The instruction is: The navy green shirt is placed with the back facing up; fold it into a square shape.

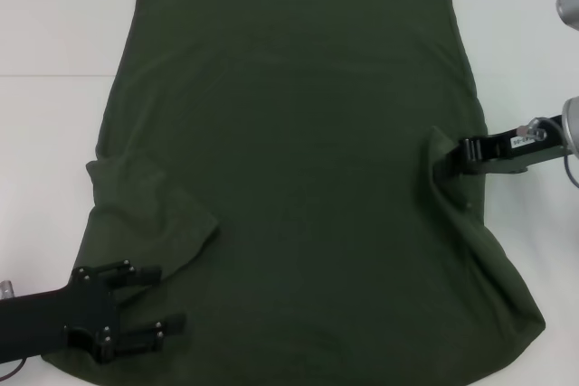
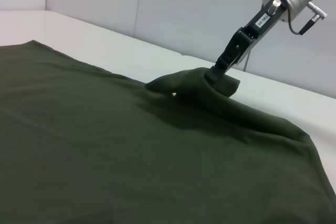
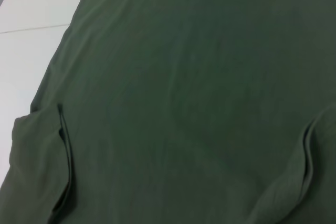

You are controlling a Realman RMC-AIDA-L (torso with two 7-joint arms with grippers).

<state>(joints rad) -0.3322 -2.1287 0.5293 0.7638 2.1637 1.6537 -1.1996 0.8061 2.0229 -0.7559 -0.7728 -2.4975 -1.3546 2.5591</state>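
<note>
The large dark olive-green short-sleeved shirt [image 1: 298, 178] of soft cloth lies spread over the white bench [image 1: 45, 133], plain side up, filling most of the head view from the top centre down to the bottom edge. Its hem runs straight along the top of that view; the sleeves are toward the bottom.

The step in hand looks like the first one: folding the sleeves inward over the body. At lower left of the head view the left sleeve [image 1: 149, 214] already lies turned in, a flap resting on the body of the shirt. The left hand [image 1: 145, 305] sits just below that flap, its two black fingers spread wide with nothing between them, so it seems to have let go.

At the right edge of the head view, about mid-height, the right hand [image 1: 445, 164] is pinched on a fold of cloth at the shirt's side. The left wrist view shows this plainly: the right hand's tip [image 2: 220, 72] is buried in a raised peak of fabric, lifted off the bench.

The next move, I judge, calls for the right hand to carry its gathered cloth inward toward the middle and lay it flat, matching the left flap. It should draw the fabric low and evenly, since the soft cloth bunches readily and the lower right corner [image 1: 520, 318] already spreads out wider than the rest.
</note>
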